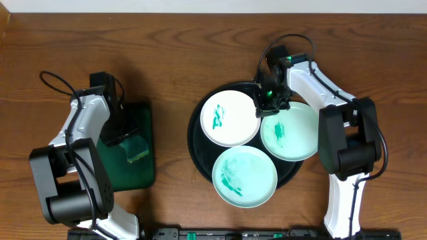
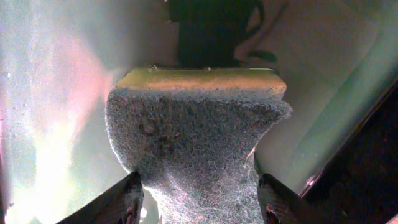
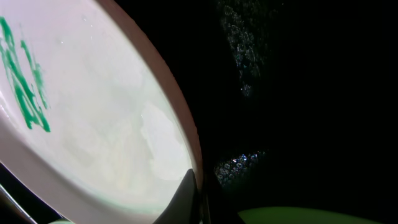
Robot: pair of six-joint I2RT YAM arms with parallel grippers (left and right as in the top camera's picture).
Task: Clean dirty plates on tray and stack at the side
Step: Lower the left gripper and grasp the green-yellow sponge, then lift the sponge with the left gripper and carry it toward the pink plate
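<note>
Three small plates lie on the round black tray point(image 1: 194, 145): a white plate point(image 1: 230, 119) at the upper left, a mint one point(image 1: 290, 132) on the right and a mint one point(image 1: 244, 176) in front, all with green smears. My right gripper point(image 1: 269, 101) is shut on the right rim of the white plate; in the right wrist view its fingers point(image 3: 200, 196) pinch that rim point(image 3: 93, 124) over the dark tray point(image 3: 311, 93). My left gripper point(image 1: 127, 133) is over the green rectangular tray, closing on a sponge point(image 2: 193, 130) between its fingers point(image 2: 199, 202).
The green rectangular tray point(image 1: 137, 175) lies at the left on the wooden table point(image 1: 173, 53). The edge of the right mint plate point(image 3: 298, 216) shows at the bottom of the right wrist view. Both arm bases stand at the front edge.
</note>
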